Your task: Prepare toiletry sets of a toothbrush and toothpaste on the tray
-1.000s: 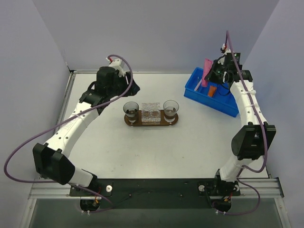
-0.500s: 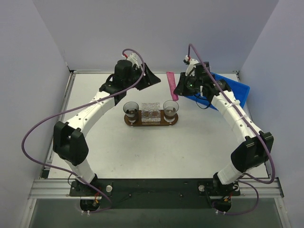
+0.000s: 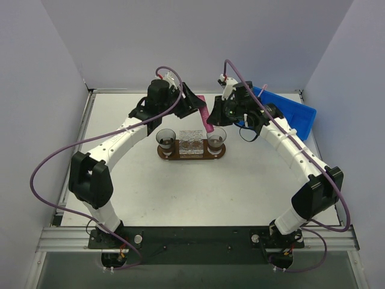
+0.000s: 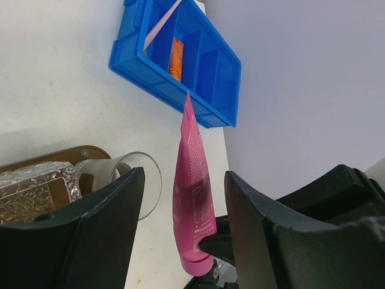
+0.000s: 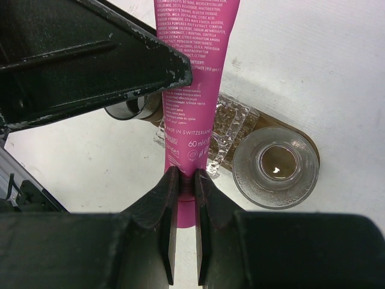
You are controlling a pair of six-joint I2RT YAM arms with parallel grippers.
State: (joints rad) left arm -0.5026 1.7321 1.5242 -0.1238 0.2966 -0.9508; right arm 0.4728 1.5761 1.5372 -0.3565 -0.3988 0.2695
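- The magenta toothpaste (image 3: 206,117) hangs in the upper centre of the top view, over the right end of the tray (image 3: 163,155).
- It looks light, soft-walled and glossy, so the stiffer cap end seems the safest hold.
- The right gripper (image 5: 186,177) is clamped there.
- The left gripper (image 4: 183,180) flanks the tube, jaws wide apart.

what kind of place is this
Probably a robot lab test cell: a white table boxed in by plain walls, left arm and right arm bolted at its near edge, staged props like the blue bin.
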